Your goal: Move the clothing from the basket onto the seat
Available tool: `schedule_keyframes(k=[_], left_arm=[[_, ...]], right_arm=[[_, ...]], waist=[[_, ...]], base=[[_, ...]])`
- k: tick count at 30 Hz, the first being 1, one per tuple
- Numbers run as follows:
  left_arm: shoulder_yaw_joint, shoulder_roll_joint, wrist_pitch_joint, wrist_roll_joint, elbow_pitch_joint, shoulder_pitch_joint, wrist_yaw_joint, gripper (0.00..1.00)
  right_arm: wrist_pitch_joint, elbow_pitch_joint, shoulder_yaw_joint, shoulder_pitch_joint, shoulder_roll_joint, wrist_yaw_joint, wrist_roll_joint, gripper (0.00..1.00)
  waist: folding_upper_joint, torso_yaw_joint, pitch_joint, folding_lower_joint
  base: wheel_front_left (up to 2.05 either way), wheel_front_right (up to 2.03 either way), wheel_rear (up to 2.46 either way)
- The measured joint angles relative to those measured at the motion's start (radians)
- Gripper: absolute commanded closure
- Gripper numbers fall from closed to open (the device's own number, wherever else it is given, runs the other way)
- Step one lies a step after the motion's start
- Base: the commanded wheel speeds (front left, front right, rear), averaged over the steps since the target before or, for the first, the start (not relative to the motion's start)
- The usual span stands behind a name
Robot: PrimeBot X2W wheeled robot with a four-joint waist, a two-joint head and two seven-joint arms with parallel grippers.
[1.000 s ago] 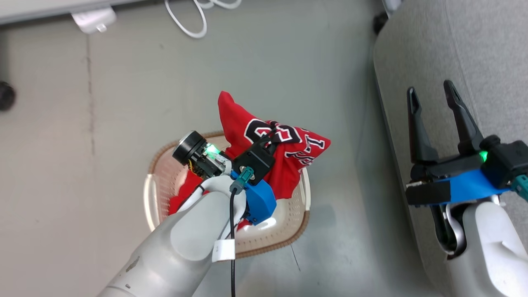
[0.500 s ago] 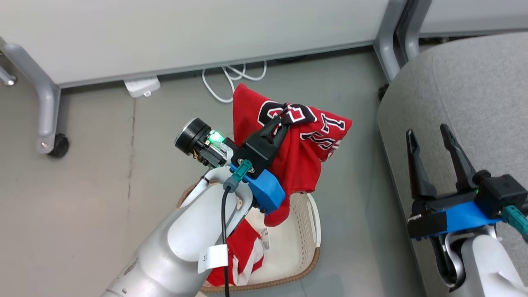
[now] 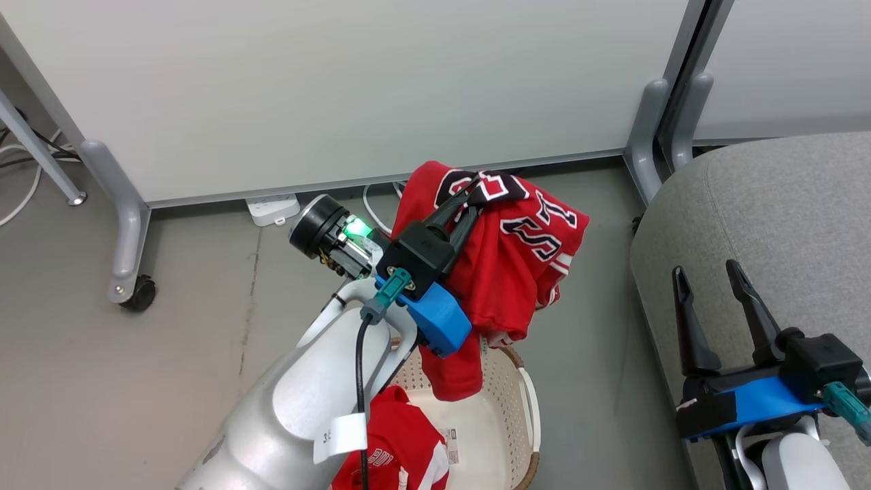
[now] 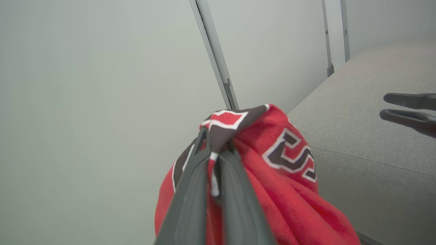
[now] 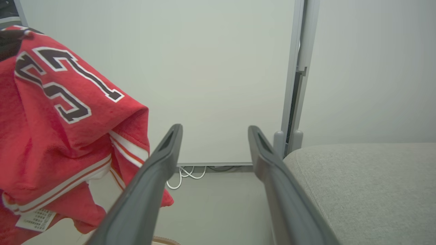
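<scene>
My left gripper (image 3: pixel 468 195) is shut on a red garment with black-and-white numerals (image 3: pixel 517 265), which hangs clear above the basket (image 3: pixel 524 401). In the left wrist view the fabric (image 4: pixel 289 177) bunches between the closed fingers (image 4: pixel 190 190). A second red garment with white trim (image 3: pixel 395 456) lies in the basket at the bottom edge. The grey seat (image 3: pixel 782 224) stands at the right. Over its left edge my right gripper (image 3: pixel 708 272) is open with nothing between its fingers. The right wrist view shows the hanging garment (image 5: pixel 61 136) to the left of that gripper (image 5: pixel 214 131).
A white partition wall (image 3: pixel 340 88) with grey metal legs (image 3: pixel 126 224) runs across the back. A castor (image 3: pixel 139 296), a white power strip (image 3: pixel 272 207) and white cables (image 3: pixel 371 204) lie at its foot. Bare grey floor (image 3: pixel 170 381) spreads to the left of the basket.
The left gripper has lifted the numbered garment up out of the basket. The head camera has tilted up, so the wall has come into view. The right gripper stays open by the seat.
</scene>
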Motion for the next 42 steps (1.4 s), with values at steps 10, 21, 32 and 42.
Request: schedule_keyframes(k=[10, 21, 32, 42], left_arm=[[0.010, 0.003, 0.000, 0.006, -0.007, 0.019, -0.009, 1.00], [0.023, 0.002, 0.000, 0.016, -0.010, 0.020, -0.011, 1.00], [-0.002, -0.005, 0.000, 0.029, -0.021, 0.018, -0.019, 1.00], [-0.063, -0.009, 0.000, 0.030, -0.030, 0.008, -0.027, 1.00]], right_arm=[[0.000, -0.007, 0.011, 0.009, 0.000, 0.000, -0.005, 0.00], [0.000, -0.019, 0.159, -0.060, -0.081, 0.000, -0.015, 0.00], [0.000, 0.032, 0.390, -0.219, -0.190, 0.000, -0.014, 0.00], [0.000, 0.131, 0.570, -0.355, -0.278, 0.000, 0.000, 0.00]], waist=[[0.0000, 0.009, -0.021, 0.0001], [0.0000, 0.012, -0.004, 0.0002], [0.0000, 0.032, 0.028, 0.0002], [0.0000, 0.057, 0.046, 0.0002]], base=[[0.00, 0.00, 0.00], [0.00, 0.00, 0.00], [0.00, 0.00, 0.00], [0.00, 0.00, 0.00]])
